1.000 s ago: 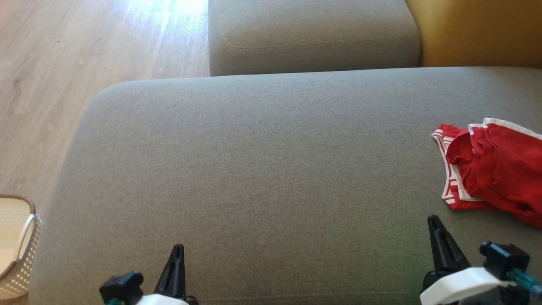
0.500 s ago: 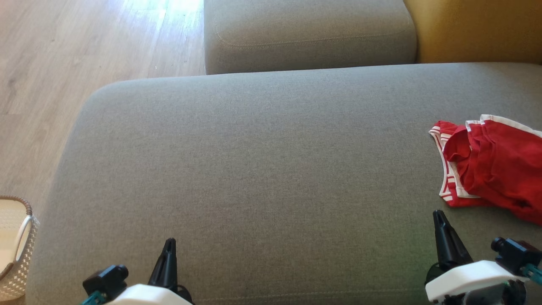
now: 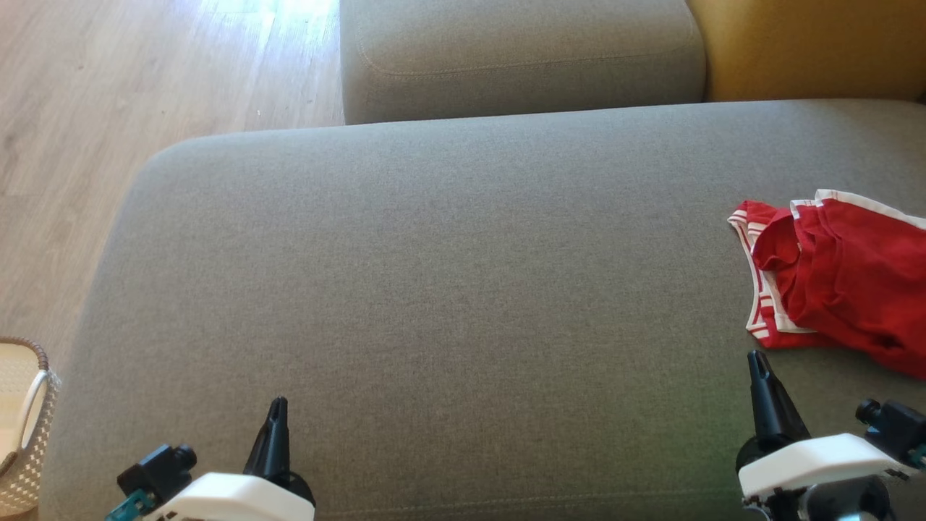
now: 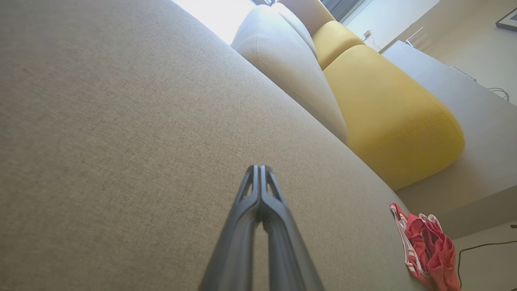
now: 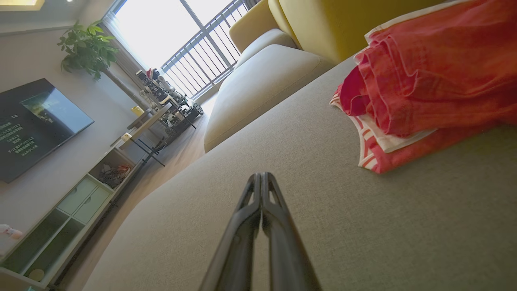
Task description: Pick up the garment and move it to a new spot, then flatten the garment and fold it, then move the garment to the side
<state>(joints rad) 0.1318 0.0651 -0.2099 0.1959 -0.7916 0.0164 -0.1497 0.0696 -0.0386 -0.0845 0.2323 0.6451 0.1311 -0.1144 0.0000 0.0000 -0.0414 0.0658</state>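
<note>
The red garment point(image 3: 839, 282), trimmed with white stripes, is seen lying crumpled at the right end of the broad grey seat cushion point(image 3: 448, 289), part of it being cut off by the head view's right edge. The right gripper point(image 3: 756, 356) is held near the garment's near edge without touching it, its two dark fingers pressed together and nothing gripped between them. The left gripper point(image 3: 277, 401) is likewise closed on nothing and is placed over the near left part of the cushion, well apart from the garment. A second grey cushion point(image 3: 521, 58) and a yellow one point(image 3: 810, 43) are set behind the seat, and a pale woven basket point(image 3: 22, 434) is stood on the wooden floor point(image 3: 108, 108) at the left
</note>
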